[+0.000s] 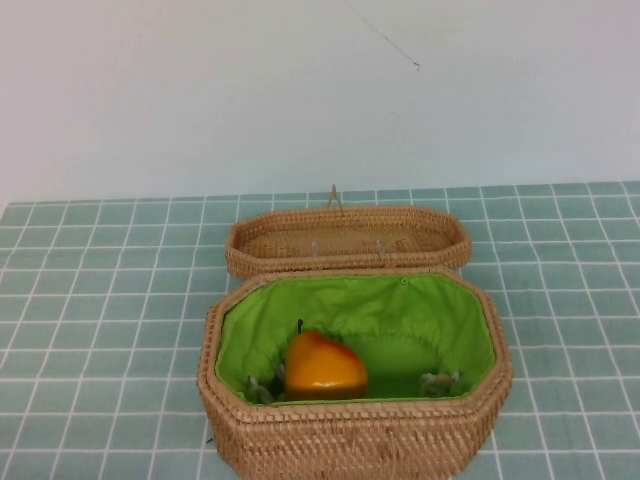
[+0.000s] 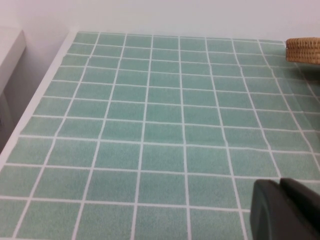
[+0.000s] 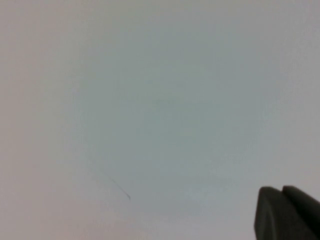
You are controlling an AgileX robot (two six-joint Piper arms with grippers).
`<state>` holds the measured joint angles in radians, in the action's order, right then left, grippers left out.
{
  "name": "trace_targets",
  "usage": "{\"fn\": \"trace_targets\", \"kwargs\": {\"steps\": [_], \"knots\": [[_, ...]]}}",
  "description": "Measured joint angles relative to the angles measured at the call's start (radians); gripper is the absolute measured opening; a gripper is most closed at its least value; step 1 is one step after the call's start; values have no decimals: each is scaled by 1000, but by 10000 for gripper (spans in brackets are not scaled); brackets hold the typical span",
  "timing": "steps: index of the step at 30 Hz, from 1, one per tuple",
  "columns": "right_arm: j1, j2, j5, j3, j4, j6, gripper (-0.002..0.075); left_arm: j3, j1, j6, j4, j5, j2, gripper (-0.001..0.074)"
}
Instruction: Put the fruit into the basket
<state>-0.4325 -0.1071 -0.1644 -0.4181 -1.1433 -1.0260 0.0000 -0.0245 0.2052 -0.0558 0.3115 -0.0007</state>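
Observation:
The fruit (image 1: pixel 323 366), orange-yellow with a short dark stem, lies inside the basket (image 1: pixel 350 440) on its green lining, towards the near left. Neither gripper shows in the high view. My left gripper (image 2: pixel 281 186) is shut and empty, low over the green tiled table, well left of the basket. My right gripper (image 3: pixel 282 191) is shut and empty and faces a blank pale wall.
The shallow unlined wicker lid (image 1: pixel 347 238) lies just behind the basket; a bit of wicker (image 2: pixel 304 49) shows in the left wrist view. The table's back edge (image 2: pixel 35 102) meets a white wall.

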Motion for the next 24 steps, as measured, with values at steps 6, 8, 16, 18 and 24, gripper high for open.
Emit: {"fn": "trace_targets", "kwargs": {"steps": [6, 8, 16, 18, 24], "knots": [[124, 0, 59, 149, 0, -24, -2, 0, 0, 0, 0, 0, 0, -3], [166, 0, 67, 184, 0, -26, -2, 0, 0, 0, 0, 0, 0, -3], [329, 0, 38, 309, -2, -26, -2, 0, 0, 0, 0, 0, 0, -3], [351, 0, 53, 345, -2, -26, -2, 0, 0, 0, 0, 0, 0, -3], [353, 0, 31, 396, -2, -26, -2, 0, 0, 2, 0, 2, 0, -3]]}}
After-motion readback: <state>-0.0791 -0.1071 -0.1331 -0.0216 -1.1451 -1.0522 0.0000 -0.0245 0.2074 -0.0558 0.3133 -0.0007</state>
